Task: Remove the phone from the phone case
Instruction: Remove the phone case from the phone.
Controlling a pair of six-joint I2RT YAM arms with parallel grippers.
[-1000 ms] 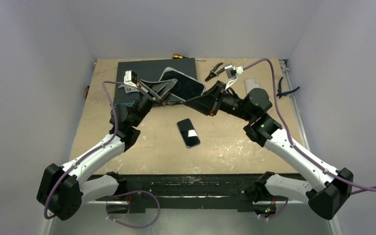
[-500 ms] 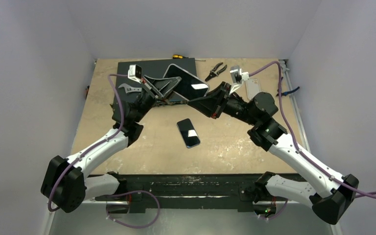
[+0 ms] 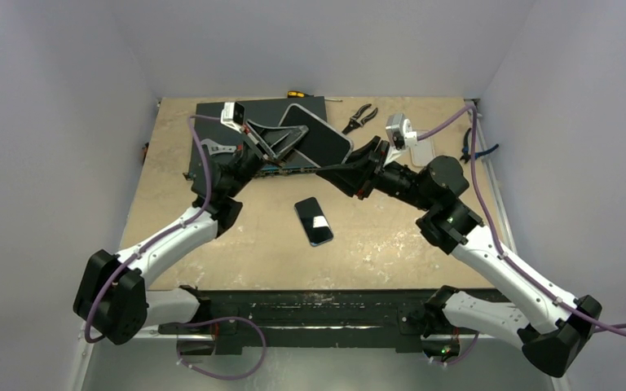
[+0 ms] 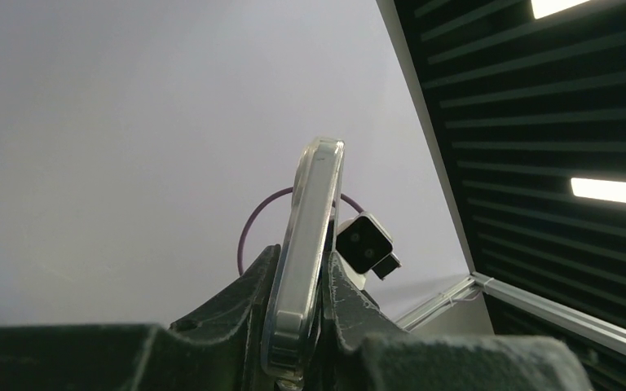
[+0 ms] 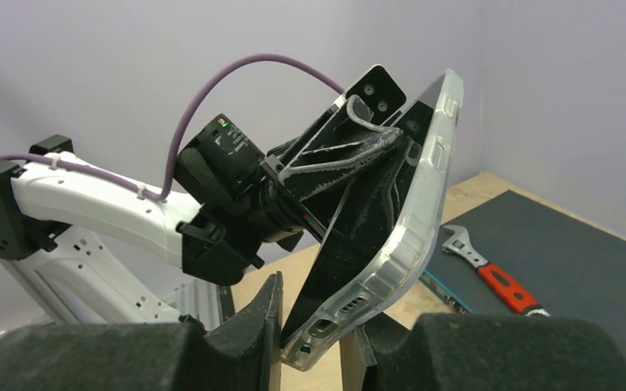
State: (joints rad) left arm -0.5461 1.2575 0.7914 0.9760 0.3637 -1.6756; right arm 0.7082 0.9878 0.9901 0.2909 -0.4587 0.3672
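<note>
Both wrists are sitting slightly farther right than a second ago, and the cased handset between them is tipping steeper

Progress: the phone is still sitting inside the phone case, so nothing is separated yet. You are holding the pair in the air over the dark mat, clear of the table. At the top corner a clear lip seems to be flexing off the glass, but the right wrist view is not settling that. Judgement: you are at the early, prying stage, and the whole pull-out is left to do

Near to far:
- Your arm bases are sitting at the near edge, with both arms reaching forward and inward, elbows out, forearms meeting in a shallow V
- A second, bare handset is lying flat on the board between the arms, with nothing touching it
- Your right gripper is coming in from the right, jaws clamping the lower, port end of the case
- Your left gripper is coming in from the left, fingers pinching the upper end, the narrow gap filled by the case edge, and its wrist is tipping back so its camera is looking at wall and ceiling
- Behind, a wrench is lying on the mat, with pliers and a screwdriver resting toward the far edge
</note>
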